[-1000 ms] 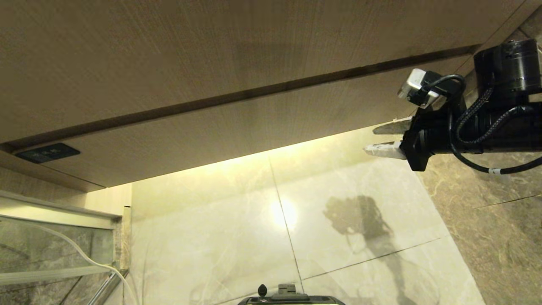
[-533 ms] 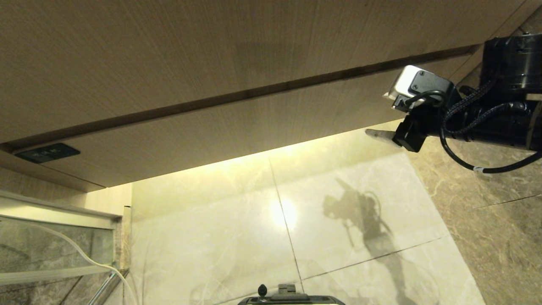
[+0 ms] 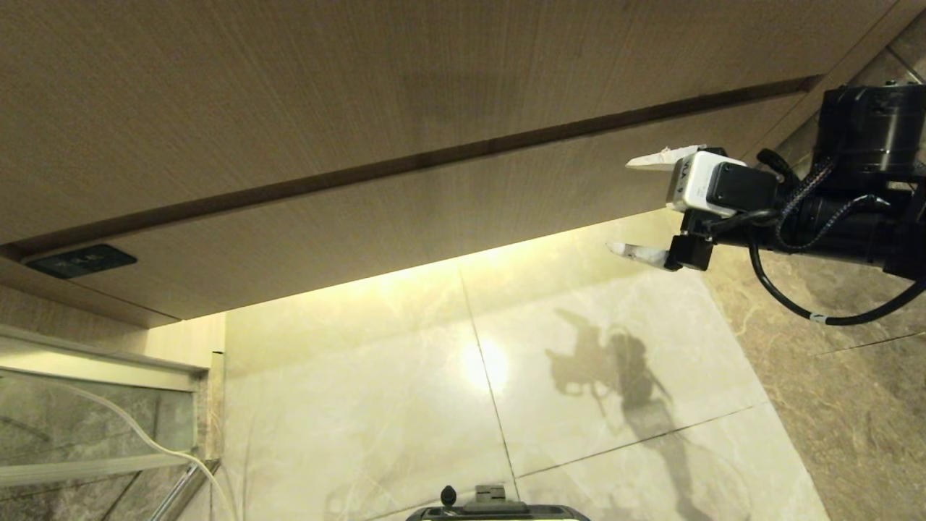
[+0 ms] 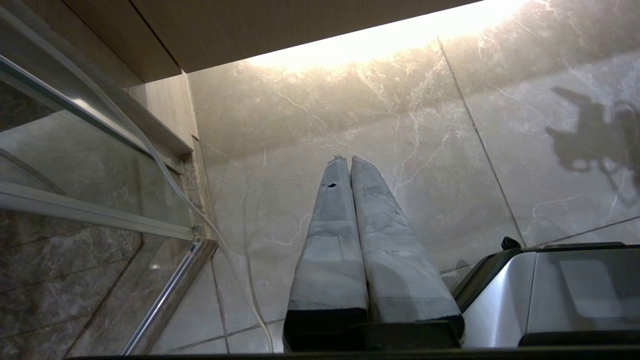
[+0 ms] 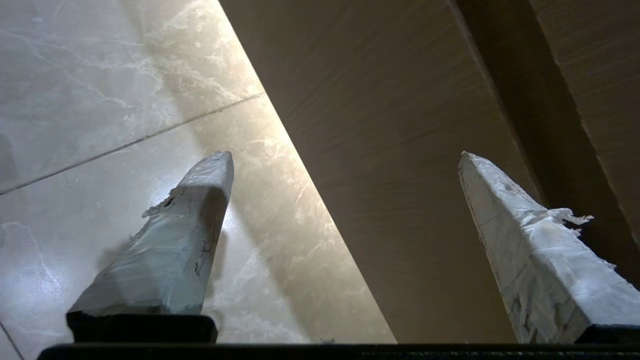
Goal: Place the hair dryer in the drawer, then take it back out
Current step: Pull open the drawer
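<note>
The right gripper (image 3: 636, 206), jaws wide and empty, straddles the lower edge of the closed drawer (image 3: 405, 217), nearer than the left

Pale marble floor (image 3: 405, 405) lies below the open right gripper (image 3: 640, 206); a white cord (image 3: 137, 434) trails across it.
</note>
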